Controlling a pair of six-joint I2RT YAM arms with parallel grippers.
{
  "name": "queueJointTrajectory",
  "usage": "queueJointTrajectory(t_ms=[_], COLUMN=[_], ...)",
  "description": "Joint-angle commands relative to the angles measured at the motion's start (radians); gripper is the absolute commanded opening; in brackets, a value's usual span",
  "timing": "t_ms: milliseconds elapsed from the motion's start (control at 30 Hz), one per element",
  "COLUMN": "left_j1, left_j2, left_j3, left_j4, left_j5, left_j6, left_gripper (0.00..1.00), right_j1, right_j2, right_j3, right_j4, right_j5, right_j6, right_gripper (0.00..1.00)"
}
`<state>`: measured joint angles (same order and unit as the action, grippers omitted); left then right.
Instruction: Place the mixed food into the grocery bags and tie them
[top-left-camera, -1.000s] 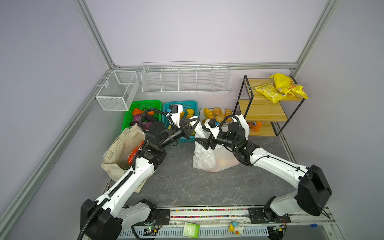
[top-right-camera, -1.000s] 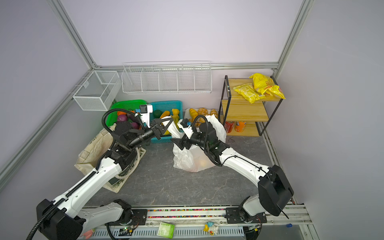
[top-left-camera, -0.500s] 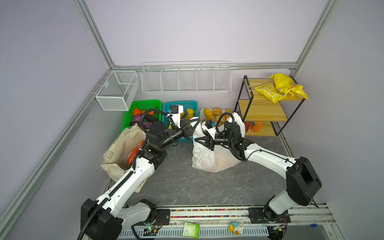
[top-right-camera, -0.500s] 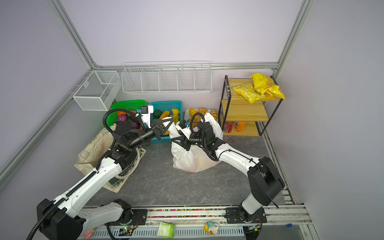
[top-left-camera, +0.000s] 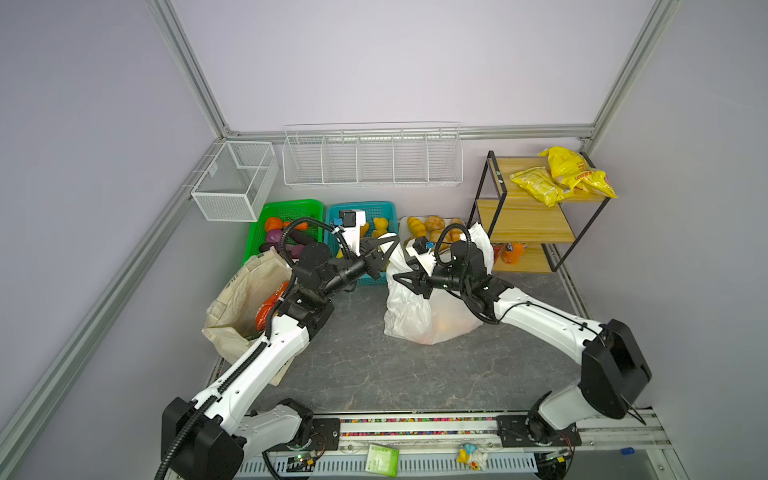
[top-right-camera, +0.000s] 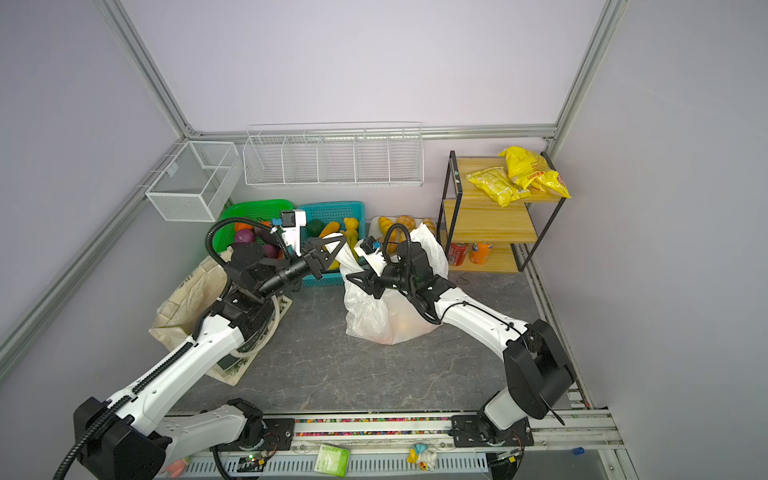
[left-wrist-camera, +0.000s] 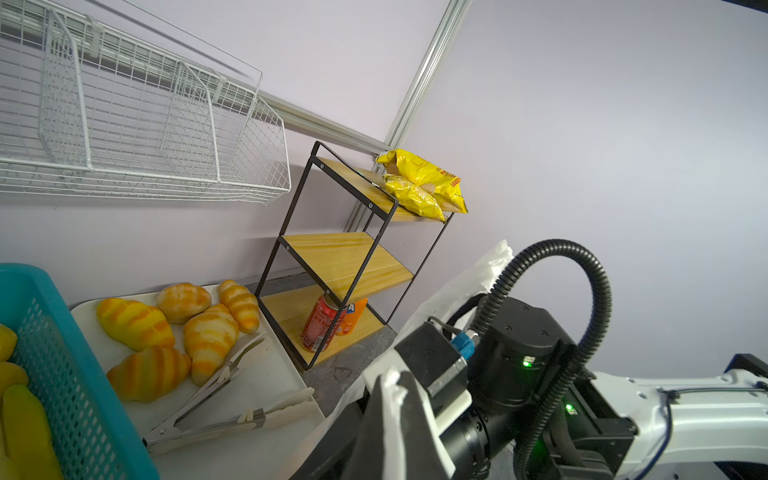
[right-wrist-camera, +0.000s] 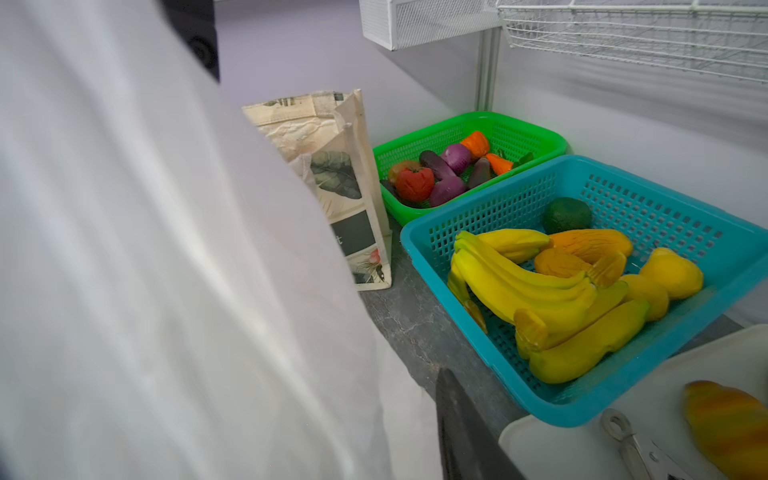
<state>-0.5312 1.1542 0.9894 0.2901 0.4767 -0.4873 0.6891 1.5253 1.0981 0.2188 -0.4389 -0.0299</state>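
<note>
While the left gripper (top-left-camera: 388, 245) is clamping a twisted white handle of the plastic bag (top-left-camera: 415, 320) tight between its jaws, the bag is sitting near the middle of the bench (top-left-camera: 374, 374), toward the back edge, bulging and sagging. Something orange is glowing through its side, probably toy fruit (top-left-camera: 446, 322), though the plastic is blurring the shape. The right gripper (top-left-camera: 409, 284) is pressing against the bag's upper fold with its jaws parted, pinching nothing.

The canvas tote (top-left-camera: 245, 291) is standing at the left edge of the bench, its mouth gaping, with a red packet (top-left-camera: 268, 309) poking out.

The bench is showing a dark grey marbled top. Lilac walls (top-left-camera: 374, 62) framed by aluminium bars (top-left-camera: 189, 70) are closing it in at the back and on both sides. Along the back edge a green basket (top-left-camera: 291, 203), a blue basket (top-left-camera: 361, 204) and a white tray (left-wrist-camera: 249, 451) of croissants (top-left-camera: 432, 222) are lining up. A wooden shelf (top-left-camera: 528, 212) is occupying the back right corner, carrying yellow packets (top-left-camera: 561, 176) on top and two cans (top-left-camera: 507, 252) on its lowest board. White wire baskets (top-left-camera: 372, 162) are hanging on the back wall, and a mesh box (top-left-camera: 232, 187) is hanging on the left wall. A green-and-white packet (top-left-camera: 382, 460) is lying by the rail (top-left-camera: 415, 432) beyond the front edge.
</note>
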Motion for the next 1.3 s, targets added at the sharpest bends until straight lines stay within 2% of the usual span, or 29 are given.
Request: queueJointTrajectory(t_ms=[0,133,267,333,467,567,633,733,833,1000,1067,1200,1267], left_j1=[0.000,0.000,0.000,0.000,0.000,0.000,0.000,0.000,0.000,0.002,0.001,0.001,0.001], left_j2=[-0.008,-0.011,-0.010,-0.009,-0.010,-0.012,-0.014,-0.020,-0.018,-0.006,-0.002,0.002,0.002], left_j3=[-0.007,-0.014,-0.015,-0.017,-0.022,-0.023,-0.023,-0.023,-0.021,-0.014,-0.010,-0.003,0.004], left_j4=[0.035,0.048,0.053,0.059,0.070,0.069,0.066,0.058,0.054,0.066,0.064,0.051,0.033], left_j5=[-0.014,-0.022,-0.023,-0.023,-0.024,-0.029,-0.038,-0.056,-0.073,-0.074,-0.072,-0.075,-0.078], left_j6=[0.001,-0.016,-0.028,-0.037,-0.050,-0.053,-0.052,-0.047,-0.042,-0.050,-0.053,-0.047,-0.036], left_gripper=[0.00,0.00,0.00,0.00,0.00,0.00,0.00,0.00,0.00,0.00,0.00,0.00,0.00], right_j1=[0.071,0.148,0.206,0.240,0.277,0.281,0.281,0.281,0.282,0.277,0.274,0.270,0.266], right_j2=[-0.061,-0.076,-0.051,-0.021,0.053,0.093,0.107,0.100,0.096,0.114,0.116,0.098,0.070], right_j3=[0.017,0.006,0.023,0.043,0.085,0.081,0.050,-0.013,-0.039,-0.050,-0.053,-0.052,-0.054], right_j4=[-0.058,0.008,0.088,0.133,0.188,0.188,0.185,0.200,0.180,0.181,0.189,0.171,0.156], right_j5=[0.251,0.462,0.608,0.728,0.961,1.066,1.097,1.110,1.091,1.088,1.074,1.018,0.974], right_j6=[-0.077,-0.112,-0.124,-0.126,-0.071,0.000,0.035,0.064,0.057,-0.001,-0.022,-0.047,-0.057], right_gripper=[0.65,0.83,0.86,0.86,0.81,0.62,0.52,0.48,0.48,0.57,0.57,0.50,0.52])
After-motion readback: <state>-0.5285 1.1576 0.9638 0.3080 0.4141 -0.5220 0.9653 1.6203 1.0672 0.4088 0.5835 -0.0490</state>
